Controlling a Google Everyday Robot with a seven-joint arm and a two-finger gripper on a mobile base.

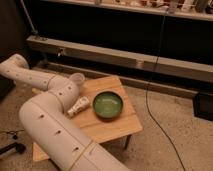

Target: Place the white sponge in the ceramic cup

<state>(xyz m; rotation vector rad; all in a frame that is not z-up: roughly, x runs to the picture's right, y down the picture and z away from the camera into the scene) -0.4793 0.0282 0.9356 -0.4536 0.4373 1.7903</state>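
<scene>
Table [117, 131]: wood, bearing green bowl [108, 105], white sponge [79, 106] lying just beside it.
Ceramic cup [78, 78]: upright behind my elbow [64, 91].
Claw: out of sight, spread wide.

You have the surface [112, 134] standing on the floor, with the bowl [108, 105] on it, right of centre. The sponge [78, 106] lies on the surface just left of the bowl, apart from it and right beside the arm [50, 127]. The cup [77, 78] stands behind the sponge at the back left, partly behind the arm's elbow. The arm covers the surface's left side from the front, bends, and reaches off to the left. Its gripper is past that far-left end, out of your sight. A cable [150, 102] runs down to the floor right of the surface. A long ledge [130, 59] runs behind.
</scene>
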